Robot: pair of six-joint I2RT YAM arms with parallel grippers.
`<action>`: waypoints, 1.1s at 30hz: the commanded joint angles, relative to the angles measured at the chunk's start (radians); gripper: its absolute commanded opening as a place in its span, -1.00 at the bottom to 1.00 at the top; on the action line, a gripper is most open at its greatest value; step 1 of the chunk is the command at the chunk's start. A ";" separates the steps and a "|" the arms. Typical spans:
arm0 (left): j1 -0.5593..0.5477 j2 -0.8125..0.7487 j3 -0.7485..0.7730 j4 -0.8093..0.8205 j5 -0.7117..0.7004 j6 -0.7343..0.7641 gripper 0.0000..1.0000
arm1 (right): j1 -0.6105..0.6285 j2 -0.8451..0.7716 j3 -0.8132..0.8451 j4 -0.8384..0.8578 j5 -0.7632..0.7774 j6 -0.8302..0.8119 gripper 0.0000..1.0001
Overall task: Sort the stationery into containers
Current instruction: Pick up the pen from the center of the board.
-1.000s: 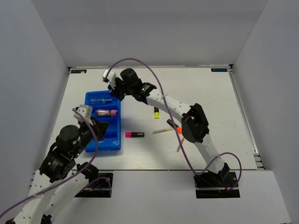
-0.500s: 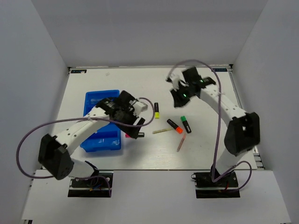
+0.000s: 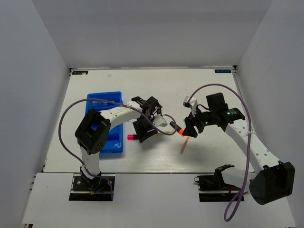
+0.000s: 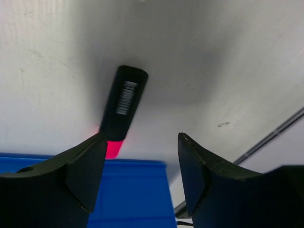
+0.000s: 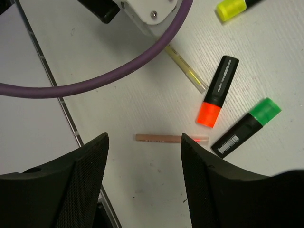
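Note:
My left gripper (image 3: 141, 135) (image 4: 141, 137) hovers open over a black highlighter with a pink end (image 3: 130, 137) (image 4: 122, 107), which lies on the table just right of the blue tray (image 3: 114, 145) (image 4: 128, 194). Nothing is between its fingers. My right gripper (image 3: 189, 129) (image 5: 144, 137) is open above a thin pinkish stick (image 3: 183, 146) (image 5: 159, 138). Beside that stick lie an orange-ended highlighter (image 5: 217, 90) and a green-ended one (image 5: 247, 126). A yellow-ended highlighter (image 5: 232, 7) and a thin yellow stick (image 5: 185, 69) lie farther off.
The left arm's white wrist (image 5: 149, 12) and its purple cable (image 5: 118, 76) pass close over the loose items between the two grippers. White walls enclose the table. A metal rail (image 5: 47, 76) marks the table's near edge.
The left gripper left the tray and came right, over the pink-ended highlighter. The right gripper swung from the tray's far end to the loose items at centre right. Both grippers opened.

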 commanded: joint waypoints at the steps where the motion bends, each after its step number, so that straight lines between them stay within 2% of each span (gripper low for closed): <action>1: 0.018 -0.004 0.011 0.058 -0.058 0.069 0.42 | -0.019 0.000 -0.014 0.022 -0.052 -0.017 0.31; 9: 0.052 0.087 0.050 0.075 -0.065 0.099 0.42 | -0.040 -0.017 -0.016 0.016 -0.090 -0.020 0.31; 13: 0.048 0.098 0.010 0.090 -0.072 0.097 0.35 | -0.051 -0.020 -0.014 0.010 -0.105 -0.021 0.31; 15: 0.048 0.090 -0.007 0.095 -0.072 0.094 0.18 | -0.051 -0.017 -0.013 0.005 -0.109 -0.025 0.31; 18: 0.046 0.088 -0.057 0.119 -0.078 0.091 0.04 | -0.055 -0.021 -0.010 0.004 -0.116 -0.026 0.31; 19: 0.045 0.090 -0.068 0.125 -0.090 0.088 -0.12 | -0.054 -0.017 -0.011 0.002 -0.115 -0.025 0.31; 21: 0.046 0.102 -0.099 0.147 -0.105 0.080 -0.29 | -0.055 -0.024 -0.010 0.002 -0.116 -0.025 0.31; 22: 0.045 0.108 -0.105 0.151 -0.114 0.073 -0.49 | -0.058 -0.028 -0.010 0.001 -0.113 -0.026 0.31; 23: 0.043 0.119 -0.111 0.176 -0.125 0.065 -0.60 | -0.063 -0.032 -0.014 0.002 -0.115 -0.023 0.31; 26: 0.035 0.128 -0.105 0.184 -0.164 0.027 -0.80 | -0.068 -0.044 -0.016 0.004 -0.118 -0.023 0.31; 28: 0.031 0.104 -0.066 0.187 -0.162 0.022 -0.84 | -0.071 -0.040 -0.016 0.014 -0.092 -0.006 0.43; 29: 0.014 0.093 -0.053 0.190 -0.154 0.017 -0.91 | -0.072 -0.037 -0.017 0.017 -0.081 0.000 0.70; 30: 0.006 0.052 -0.026 0.187 -0.151 0.014 -0.94 | -0.071 -0.035 -0.017 0.017 -0.067 -0.008 0.76; 32: -0.033 0.010 0.027 0.180 -0.154 0.013 -0.99 | -0.071 -0.034 -0.020 0.014 -0.055 -0.008 0.71; 33: -0.041 -0.020 0.072 0.176 -0.156 0.016 -0.99 | -0.072 -0.034 -0.020 0.014 -0.056 -0.035 0.48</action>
